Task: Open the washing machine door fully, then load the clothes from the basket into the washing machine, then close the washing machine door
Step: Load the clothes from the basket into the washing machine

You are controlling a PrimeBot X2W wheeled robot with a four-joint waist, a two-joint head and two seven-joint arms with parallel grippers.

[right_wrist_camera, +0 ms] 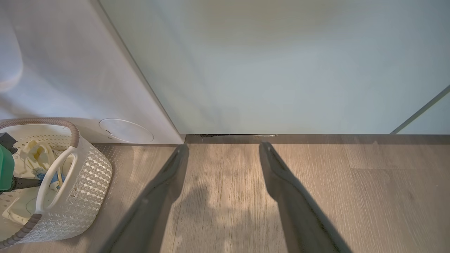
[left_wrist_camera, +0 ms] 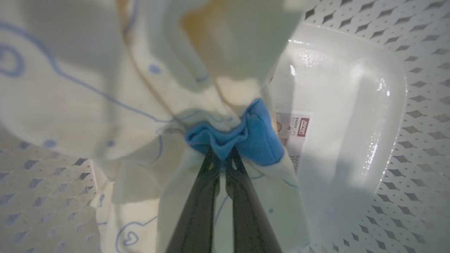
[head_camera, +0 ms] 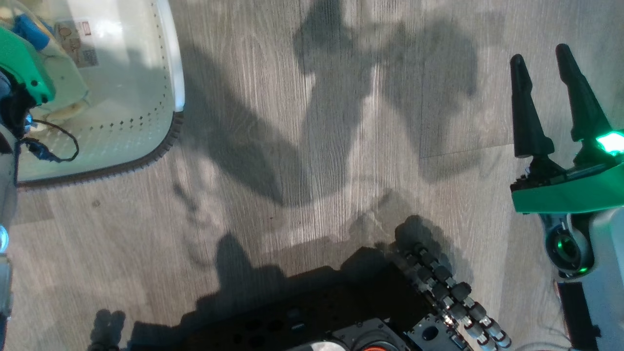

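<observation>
**A:** The clothes (left_wrist_camera: 70, 98) lie bunched in the basket (left_wrist_camera: 422, 105), right at the tips of the left end effector (left_wrist_camera: 221, 160).

**B:** And it's pressed together, pinching the blue patch (left_wrist_camera: 258, 138) of one garment, with perforated basket wall on either side.

**A:** The right end effector (head_camera: 540, 54) hangs spread wide above the floor (head_camera: 292, 204). The basket is well off to its left, the washing machine (right_wrist_camera: 70, 70) just behind that.

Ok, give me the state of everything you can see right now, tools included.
left tool: shut, pinching the blue patch of the clothes.
right tool: open, empty, above the floor.
clothes: bunched inside the basket.
basket: upright on the floor, beside the washing machine.
</observation>
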